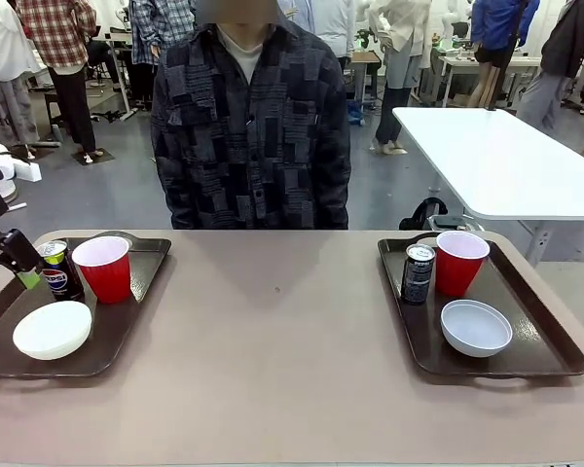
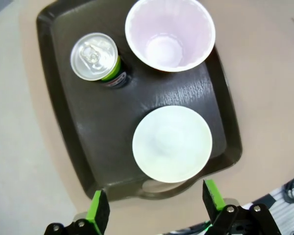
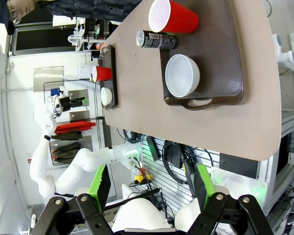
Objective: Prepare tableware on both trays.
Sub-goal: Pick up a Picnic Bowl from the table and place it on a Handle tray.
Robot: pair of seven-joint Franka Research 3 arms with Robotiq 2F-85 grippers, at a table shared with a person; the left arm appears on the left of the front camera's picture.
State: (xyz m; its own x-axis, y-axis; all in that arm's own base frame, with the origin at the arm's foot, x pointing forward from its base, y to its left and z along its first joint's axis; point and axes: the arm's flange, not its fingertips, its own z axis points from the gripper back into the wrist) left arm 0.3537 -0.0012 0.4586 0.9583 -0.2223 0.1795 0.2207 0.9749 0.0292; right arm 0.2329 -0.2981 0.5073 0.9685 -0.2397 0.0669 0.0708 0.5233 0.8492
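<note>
Two dark brown trays lie on the tan table (image 1: pixel 273 370), one at each end, each carrying three items; six pieces of tableware in all. Left tray (image 1: pixel 127 321): one red cup (image 1: pixel 103 269) with white inside, upright at the far side; one black Pepsi can (image 1: pixel 58 269) just beside the cup, on its outer side; one white bowl (image 1: pixel 53 330) nearer the robot, apart from both. Right tray (image 1: pixel 535 341): one red cup (image 1: pixel 459 262) at the far side; one black Pepsi can (image 1: pixel 418 273) just beside it, toward the table's middle; one white bowl (image 1: pixel 476 327) nearer the robot. One person in a dark patterned shirt (image 1: pixel 251 126) stands at the far edge, between the trays; the hands are hidden.

The left gripper (image 1: pixel 21 263) hangs at the table's left edge, just beside the black can; seen from its wrist, its green-padded fingers (image 2: pixel 98 208) stand wide apart, holding nothing, above the tray's near handle end, with can (image 2: pixel 94 58), cup (image 2: pixel 170 34) and bowl (image 2: pixel 172 144) below. The right gripper (image 3: pixel 151 188) is likewise spread wide and empty, well back from the table; its wrist view shows the right tray (image 3: pixel 225 54) with cup (image 3: pixel 172 15), can (image 3: pixel 157 39) and bowl (image 3: pixel 182 75).
</note>
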